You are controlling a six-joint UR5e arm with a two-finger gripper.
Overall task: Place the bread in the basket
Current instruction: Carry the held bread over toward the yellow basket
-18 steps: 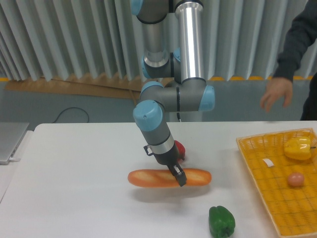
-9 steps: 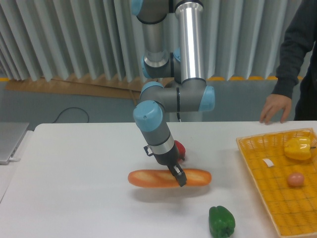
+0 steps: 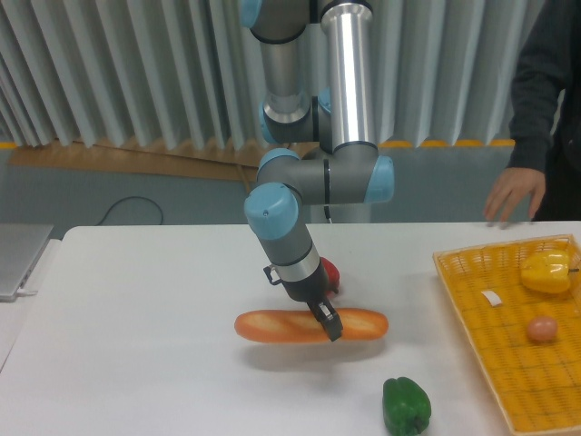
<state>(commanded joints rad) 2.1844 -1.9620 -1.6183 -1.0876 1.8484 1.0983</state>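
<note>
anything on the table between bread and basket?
Bare white tabletop between the bread and the basket in the fixed camera; the green pepper sits nearer the camera.

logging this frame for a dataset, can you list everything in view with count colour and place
bread: 1, orange-brown, table centre, in the gripper, shadow beneath it
basket: 1, yellow-orange mesh, right edge of the table
yellow pepper: 1, yellow, far end of the basket
small round item: 1, pinkish-tan, middle of the basket
white tag: 1, white, on the basket floor
green pepper: 1, green, on the table in front of the bread
red item: 1, red, behind the gripper, mostly hidden
laptop: 1, grey, left edge of the table
table: 1, white
person's hand: 1, behind the basket, dark sleeve above
arm: 1, grey and blue
gripper: 1, black, shut on the bread
</note>
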